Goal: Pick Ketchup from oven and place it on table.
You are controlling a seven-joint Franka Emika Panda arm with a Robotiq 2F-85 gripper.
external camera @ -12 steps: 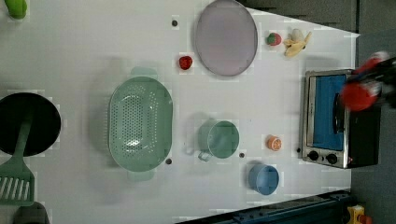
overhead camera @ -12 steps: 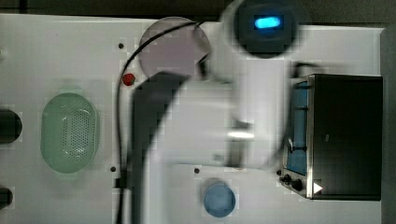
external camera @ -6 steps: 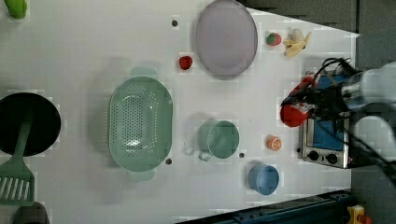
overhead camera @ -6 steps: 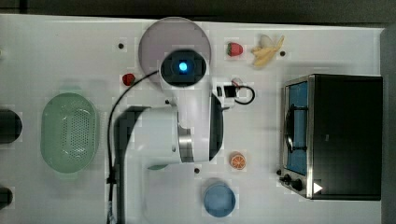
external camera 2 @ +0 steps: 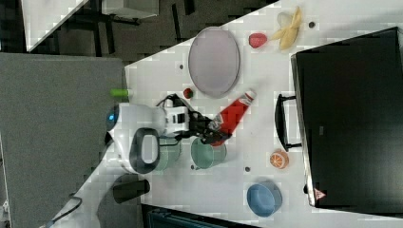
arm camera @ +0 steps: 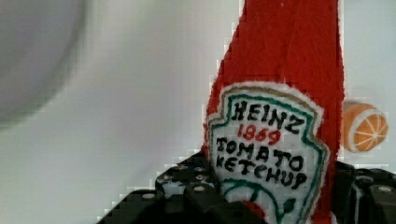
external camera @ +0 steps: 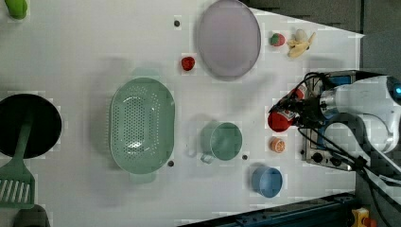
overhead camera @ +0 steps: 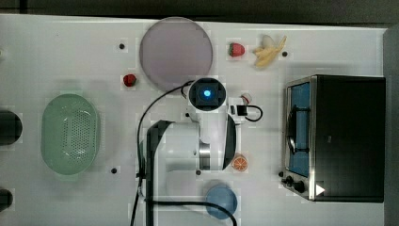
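We see the gripper (external camera 2: 212,129) clamped around the lower body of the ketchup (external camera 2: 233,115), the black fingers (arm camera: 187,198) pressed against either side of the white "Heinz Tomato Ketchup" label in the wrist view. The red bottle is out of the oven (external camera 2: 349,123) and held above the table (external camera 2: 256,85), its white cap pointing toward the strawberry and banana in the right view. Taking the oven as our landmark: in the right view the bottle hangs well clear of the door, between the oven and the grey plate (external camera 2: 214,61); a green mug (external camera 2: 207,153) sits beyond the bottle's base, farther from the oven. An orange slice (external camera 2: 279,159) lies near the oven's front, and a blue bowl (external camera 2: 263,198) rests near the oven's knob end. In the left view the ketchup (external camera: 282,117) shows just in front of the oven's face, with the orange slice (external camera: 277,144) just beside it. In the top view the arm (overhead camera: 207,127) stands over the table in front of the oven (overhead camera: 336,137), whose blue-tinted door (overhead camera: 299,129) faces it. Farther from the oven lies a green colander (overhead camera: 69,133); a strawberry (overhead camera: 236,49) and a peeled banana (overhead camera: 269,51) rest off the oven's far corner.
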